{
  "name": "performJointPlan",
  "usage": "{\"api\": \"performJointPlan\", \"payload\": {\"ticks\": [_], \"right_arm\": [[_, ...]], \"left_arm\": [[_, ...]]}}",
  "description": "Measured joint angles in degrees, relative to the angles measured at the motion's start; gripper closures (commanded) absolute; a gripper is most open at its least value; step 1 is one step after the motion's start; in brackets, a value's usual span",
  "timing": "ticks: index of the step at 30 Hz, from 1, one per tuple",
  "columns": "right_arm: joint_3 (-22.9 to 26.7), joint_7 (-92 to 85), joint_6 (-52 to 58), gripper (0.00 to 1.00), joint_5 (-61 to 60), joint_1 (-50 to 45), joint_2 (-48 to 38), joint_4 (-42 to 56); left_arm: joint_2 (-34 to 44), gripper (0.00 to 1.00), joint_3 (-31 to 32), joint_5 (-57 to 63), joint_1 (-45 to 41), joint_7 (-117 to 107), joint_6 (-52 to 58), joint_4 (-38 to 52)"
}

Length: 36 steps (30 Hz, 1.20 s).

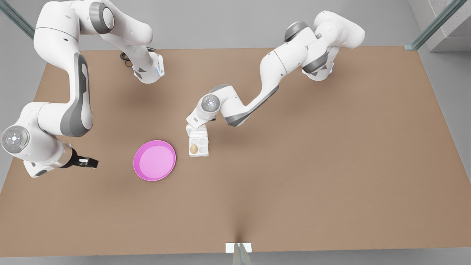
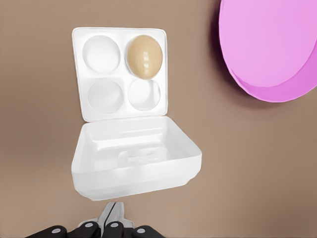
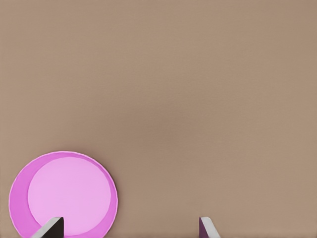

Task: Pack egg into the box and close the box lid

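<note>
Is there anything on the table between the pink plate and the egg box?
No. In the front view only bare brown table lies between the pink plate and the box. The left wrist view shows the same gap.

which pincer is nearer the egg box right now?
Left. The left pincer hangs just behind the open lid of the box, fingers shut. The right pincer waits open, far off past the pink plate.

Brown tabletop (image 1: 331,165) fills most of frame. Grey floor (image 1: 228,22) along top edge. Metal frame posts (image 1: 434,25) in upper corners. Soft even light.
</note>
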State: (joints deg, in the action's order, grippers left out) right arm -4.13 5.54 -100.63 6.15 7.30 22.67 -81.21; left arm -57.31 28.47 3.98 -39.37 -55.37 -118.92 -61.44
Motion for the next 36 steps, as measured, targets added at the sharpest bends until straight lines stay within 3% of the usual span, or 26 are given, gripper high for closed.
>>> {"api": "performJointPlan", "payload": {"ticks": [30, 32, 33, 34, 35, 36], "right_arm": [[-0.60, 0.26, 0.53, 0.00, 0.00, -0.89, -0.08, 0.09], [-0.61, 0.35, 0.53, 0.00, -0.08, -0.86, -0.08, 0.09], [-0.62, 0.35, 0.48, 0.00, -0.13, -0.88, -0.08, 0.09], [-0.59, 0.35, 0.44, 0.00, -0.17, -0.85, -0.03, 0.79], [-0.55, 0.35, 0.36, 0.00, -0.17, -0.69, 0.01, 1.13], [-0.53, 0.35, 0.27, 0.00, -0.17, -0.60, 0.01, 1.14]], "left_arm": [[-1.67, 0.79, -2.24, -0.20, 0.62, -0.57, -10.63, 0.88], [0.64, 0.79, -2.36, -0.25, 1.70, -0.71, -6.03, 0.87], [6.33, 0.79, -2.16, -0.52, 5.52, -0.49, 3.31, 0.88], [14.09, 0.73, -2.21, -1.37, 13.01, 0.49, 15.64, 0.88], [17.99, 0.58, -2.34, -2.03, 25.07, 1.84, 24.86, 0.89], [18.86, 0.00, -2.52, -2.26, 40.35, 13.51, 29.82, 0.97]]}}
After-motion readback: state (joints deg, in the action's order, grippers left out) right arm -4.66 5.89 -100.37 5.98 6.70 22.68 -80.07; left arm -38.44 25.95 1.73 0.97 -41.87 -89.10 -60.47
